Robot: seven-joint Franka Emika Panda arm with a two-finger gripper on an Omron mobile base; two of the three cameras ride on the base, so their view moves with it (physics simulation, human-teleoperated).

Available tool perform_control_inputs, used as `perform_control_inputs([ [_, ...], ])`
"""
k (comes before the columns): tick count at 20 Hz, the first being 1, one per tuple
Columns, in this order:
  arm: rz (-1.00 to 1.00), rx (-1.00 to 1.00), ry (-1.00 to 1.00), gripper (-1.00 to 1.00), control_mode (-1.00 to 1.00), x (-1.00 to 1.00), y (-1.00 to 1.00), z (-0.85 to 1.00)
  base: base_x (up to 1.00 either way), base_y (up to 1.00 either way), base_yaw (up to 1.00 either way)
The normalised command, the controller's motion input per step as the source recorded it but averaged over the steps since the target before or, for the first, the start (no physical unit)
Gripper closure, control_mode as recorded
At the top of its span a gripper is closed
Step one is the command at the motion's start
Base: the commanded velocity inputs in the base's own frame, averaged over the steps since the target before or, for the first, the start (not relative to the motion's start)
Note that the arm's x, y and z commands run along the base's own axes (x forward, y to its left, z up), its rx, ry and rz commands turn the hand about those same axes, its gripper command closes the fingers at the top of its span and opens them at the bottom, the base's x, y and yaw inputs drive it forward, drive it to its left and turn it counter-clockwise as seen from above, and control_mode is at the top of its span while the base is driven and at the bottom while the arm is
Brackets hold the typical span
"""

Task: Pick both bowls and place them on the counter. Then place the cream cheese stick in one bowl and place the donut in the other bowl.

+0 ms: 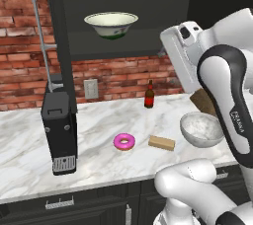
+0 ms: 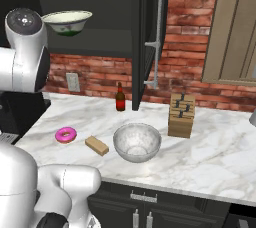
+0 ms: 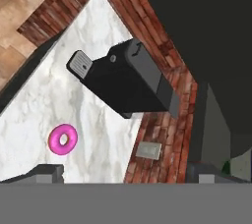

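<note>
white marble counter (image 2: 210,157), red brick wall (image 1: 20,31), dark cabinets (image 1: 99,204).

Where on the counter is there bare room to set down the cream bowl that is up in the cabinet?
Bare marble lies between the coffee machine and the donut, and right of the knife block on the counter. It is crowded in the middle: donut, cream cheese stick and grey bowl sit in a close row, with the bottle behind. The cream bowl sits on the cabinet shelf.
</note>
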Motion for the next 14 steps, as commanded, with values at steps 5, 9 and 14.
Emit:
perform_control_inputs([
  [5, 0.01, 0.0, -0.16, -1.0, -1.0, 0.35, 0.0, 0.28, 0.0, 0.0, 0.0],
  [9, 0.0, 0.0, -0.05, -1.0, -1.0, 0.47, 0.0, 0.37, 0.0, 0.0, 0.0],
  [14, 0.0, 0.0, -0.02, -1.0, -1.0, 0.5, 0.0, 0.37, 0.0, 0.0, 0.0],
])
